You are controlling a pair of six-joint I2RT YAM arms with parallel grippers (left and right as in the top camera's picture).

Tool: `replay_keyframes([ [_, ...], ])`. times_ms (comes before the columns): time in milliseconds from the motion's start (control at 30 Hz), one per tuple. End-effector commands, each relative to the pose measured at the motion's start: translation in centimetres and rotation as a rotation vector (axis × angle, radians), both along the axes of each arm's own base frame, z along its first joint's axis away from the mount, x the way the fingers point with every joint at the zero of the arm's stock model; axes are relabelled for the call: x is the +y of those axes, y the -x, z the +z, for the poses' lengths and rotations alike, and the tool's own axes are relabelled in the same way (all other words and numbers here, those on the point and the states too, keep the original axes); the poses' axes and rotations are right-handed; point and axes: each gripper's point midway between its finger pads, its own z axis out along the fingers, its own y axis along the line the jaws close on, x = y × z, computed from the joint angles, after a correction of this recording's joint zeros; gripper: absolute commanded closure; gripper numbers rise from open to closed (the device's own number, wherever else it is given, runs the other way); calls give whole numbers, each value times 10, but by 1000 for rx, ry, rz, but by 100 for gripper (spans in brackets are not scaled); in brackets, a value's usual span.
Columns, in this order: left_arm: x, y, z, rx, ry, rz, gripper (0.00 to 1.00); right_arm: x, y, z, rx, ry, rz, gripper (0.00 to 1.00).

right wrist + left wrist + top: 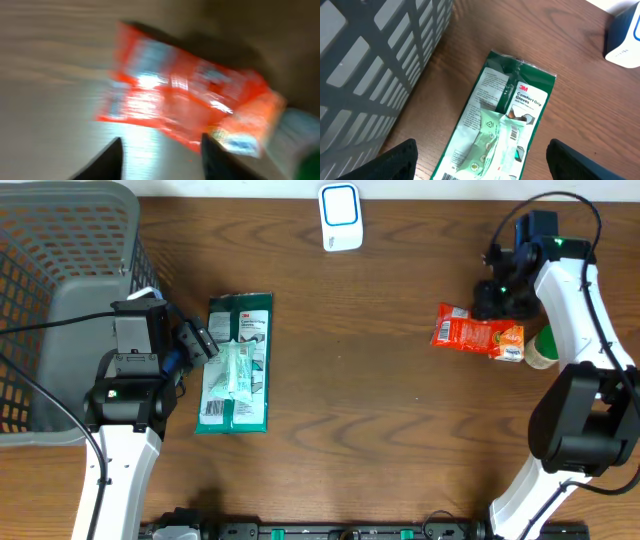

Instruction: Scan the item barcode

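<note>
Orange foil, a snack packet [478, 335], lies flat on the surface [380, 410] just under my right claw [498, 292], its long axis running across me, left to right. That claw stands partly open with nothing between its fingers, though its own view is blurred. My left claw [197, 340] gapes wide and empty just beside a green glove packet [236, 363], whose long axis runs away from me, barcode at the near end. The scanner [341, 217] sits at the far edge between both arms. I judge each packet belongs to its nearer arm.
</note>
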Motion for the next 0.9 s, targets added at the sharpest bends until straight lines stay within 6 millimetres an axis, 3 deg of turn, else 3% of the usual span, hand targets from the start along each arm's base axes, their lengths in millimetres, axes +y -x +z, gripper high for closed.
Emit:
replay_keyframes([
  [0, 3, -1, 4, -9, -8, 10, 17, 66, 1, 11, -6, -207, 46, 74],
  [100, 3, -1, 4, -9, -8, 10, 17, 91, -5, -8, -33, -181, 65, 78],
  [233, 3, -1, 4, -9, -8, 10, 17, 96, -13, -40, -90, -58, 23, 80],
  [367, 3, -1, 4, -9, -8, 10, 17, 82, -14, -76, -149, 67, -52, 80],
  [500, 3, -1, 4, -9, -8, 10, 17, 58, -4, -97, -145, 148, -91, 82],
  [733, 3, -1, 4, -8, -8, 10, 17, -5, 17, -105, -77, 343, -193, 85],
  [867, 3, -1, 4, -8, -8, 10, 17, -5, 18, -103, -68, 284, -203, 83],
])
